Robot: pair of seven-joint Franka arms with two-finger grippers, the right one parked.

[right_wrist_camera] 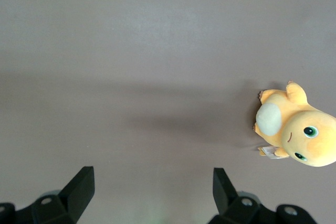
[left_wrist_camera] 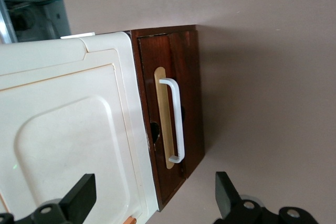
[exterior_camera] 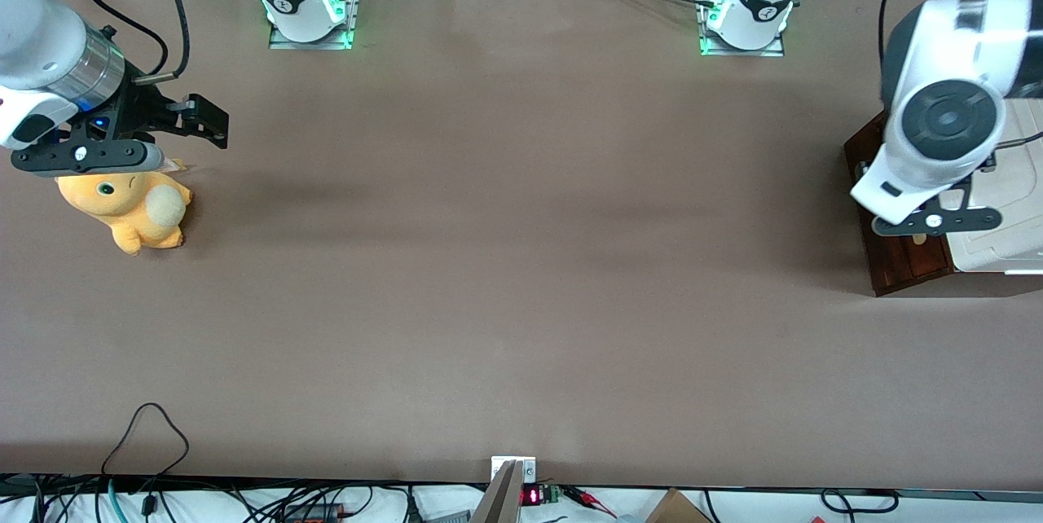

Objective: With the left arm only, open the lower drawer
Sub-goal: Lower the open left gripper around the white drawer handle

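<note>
My left arm (exterior_camera: 937, 99) hangs over the cabinet (left_wrist_camera: 68, 129) at the counter's (exterior_camera: 521, 262) edge, its tool (left_wrist_camera: 152, 200) spread open above the shut lower drawer (left_wrist_camera: 176, 124), touching nothing.

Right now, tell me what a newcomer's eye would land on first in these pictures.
Probably the orange plush toy, lying alone on the brown table toward the parked arm's end. Next comes the white cabinet at the working arm's end, with its dark brown lower drawer and white bar handle. The left arm hangs over it, its gripper above the cabinet with fingers open, not touching the handle.
</note>
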